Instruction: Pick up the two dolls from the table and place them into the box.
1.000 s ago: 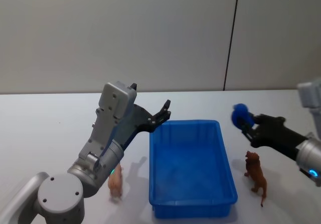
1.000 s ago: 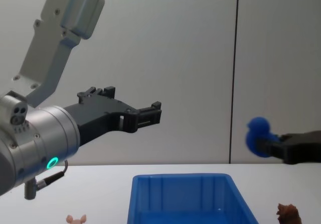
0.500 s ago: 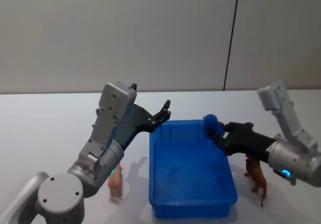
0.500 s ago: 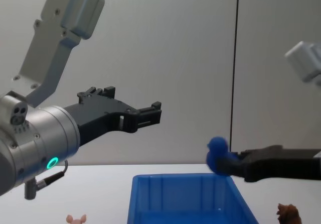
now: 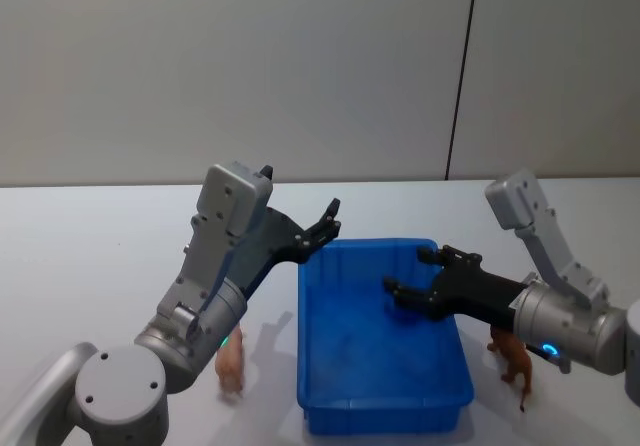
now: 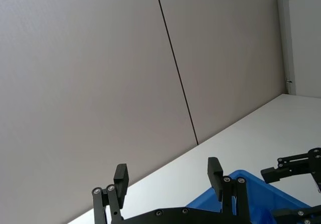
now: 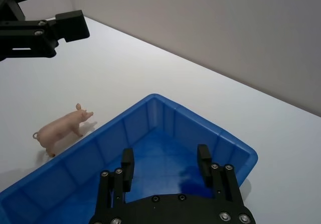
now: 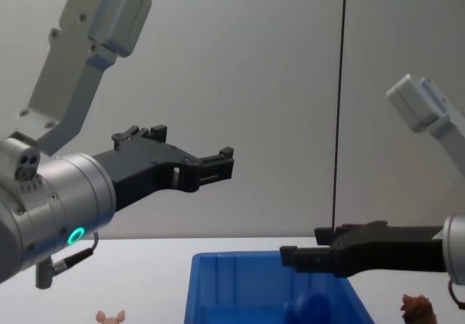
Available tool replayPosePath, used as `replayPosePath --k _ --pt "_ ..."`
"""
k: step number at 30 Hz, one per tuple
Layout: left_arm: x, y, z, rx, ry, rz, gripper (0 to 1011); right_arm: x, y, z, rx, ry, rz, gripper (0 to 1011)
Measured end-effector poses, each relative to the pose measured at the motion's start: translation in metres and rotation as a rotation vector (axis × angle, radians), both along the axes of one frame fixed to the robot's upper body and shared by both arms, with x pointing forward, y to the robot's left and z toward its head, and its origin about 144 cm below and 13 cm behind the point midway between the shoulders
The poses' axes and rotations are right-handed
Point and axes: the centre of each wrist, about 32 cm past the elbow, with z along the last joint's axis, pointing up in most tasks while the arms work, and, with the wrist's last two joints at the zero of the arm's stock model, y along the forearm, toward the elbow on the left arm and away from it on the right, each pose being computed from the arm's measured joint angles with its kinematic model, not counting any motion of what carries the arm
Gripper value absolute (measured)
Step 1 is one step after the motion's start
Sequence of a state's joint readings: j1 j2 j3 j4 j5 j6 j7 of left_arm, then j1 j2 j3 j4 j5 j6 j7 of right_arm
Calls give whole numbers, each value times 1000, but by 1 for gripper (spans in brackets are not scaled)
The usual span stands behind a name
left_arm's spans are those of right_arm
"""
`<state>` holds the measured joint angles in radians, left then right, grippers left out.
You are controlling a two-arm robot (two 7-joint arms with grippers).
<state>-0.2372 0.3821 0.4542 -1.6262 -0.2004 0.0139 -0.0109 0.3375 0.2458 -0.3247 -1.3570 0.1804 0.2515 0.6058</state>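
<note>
- The left gripper (image 5: 328, 222) was held raised over the far left corner of the box (image 5: 372, 245), with its jaws apart and nothing between them. The whole width of the box lay between it and the brown doll (image 5: 515, 364).
- A small pink pig (image 5: 230, 364) was seen standing on the surface (image 5: 100, 256) just left of the box, below the left arm. It was judged to be neither of the two dolls named in the task.
- The box was set with its long axis running away from the robot. The blue doll (image 8: 310, 307) was found inside it, low against the floor in the right part and directly under the right gripper (image 5: 408, 271).
- The right gripper was held over the right half of the box, pointed leftward across it, with its jaws spread wide and nothing held.
- The brown doll was left standing on the surface just outside the box's right wall, partly hidden by the right forearm. It lay to the right of the right gripper and nearer the robot, back toward the wrist rather than ahead of the jaws. Its body was judged to run roughly near-to-far, alongside that wall.
- The right arm was judged much the nearer. The coming pick was judged to call for that gripper to be drawn back rightward over the wall and lowered, with the jaws set across the doll's narrow body.
</note>
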Motion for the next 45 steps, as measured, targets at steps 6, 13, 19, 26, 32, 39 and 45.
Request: replayPosePath --k 6,13,19,26,32,39,45 --pt "0 0 0 0 0 0 1001 -2 2 0 13 -16 9 917" --pt "0 0 0 0 0 0 1001 -7 1 2 26 -37 -13 1001" --pt "0 0 0 0 0 0 1001 -13 -7 3 38 -45 -61 1001" --pt "0 0 0 0 0 0 1001 -24 -20 5 44 -34 -118 1001" --pt "0 0 0 0 0 0 1001 -35 -33 6 40 -15 -164 1001" --pt "0 0 0 0 0 0 1001 -47 -45 5 33 14 -208 1001" --pt "0 0 0 0 0 0 1001 -56 -53 4 17 47 -241 1001"
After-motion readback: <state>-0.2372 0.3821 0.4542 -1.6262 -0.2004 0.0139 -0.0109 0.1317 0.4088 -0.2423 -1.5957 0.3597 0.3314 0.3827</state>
